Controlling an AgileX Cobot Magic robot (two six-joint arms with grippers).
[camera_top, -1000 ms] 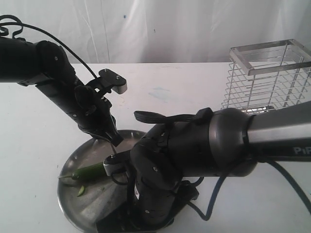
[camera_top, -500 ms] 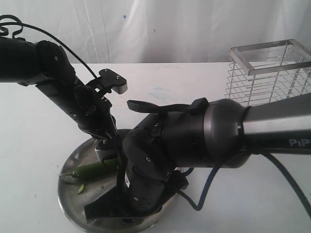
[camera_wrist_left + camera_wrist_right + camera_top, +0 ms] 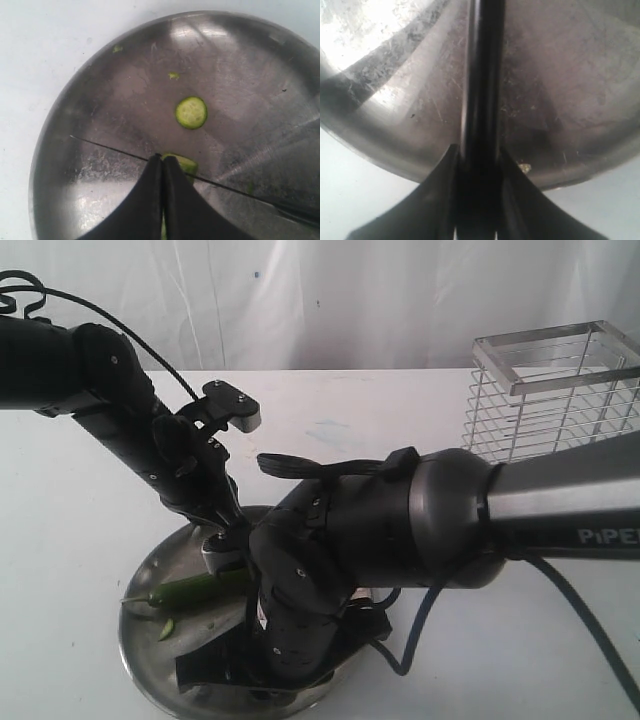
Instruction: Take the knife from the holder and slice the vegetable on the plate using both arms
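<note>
The steel plate [image 3: 140,648] sits at the table's front left. On it lies the green vegetable [image 3: 192,590], stem end to the left. My left gripper [image 3: 222,545] comes down on its right part; in the left wrist view the gripper [image 3: 162,157] is shut on the vegetable, whose cut end [image 3: 184,163] shows past the fingertips. The knife [image 3: 205,668] lies low over the plate, its edge a thin line [image 3: 110,147] across the cut end. My right gripper [image 3: 479,150] is shut on the knife [image 3: 482,75]. A round slice [image 3: 191,112] lies on the plate [image 3: 100,100].
The empty chrome wire holder [image 3: 555,390] stands at the back right. My bulky right arm [image 3: 400,530] reaches across the middle and hides the plate's right half. Small green bits [image 3: 173,75] lie on the plate, and one piece [image 3: 166,630] lies below the vegetable.
My right arm has swung left and back over the plate, carrying the knife blade leftward across the vegetable. The left arm has barely moved.
</note>
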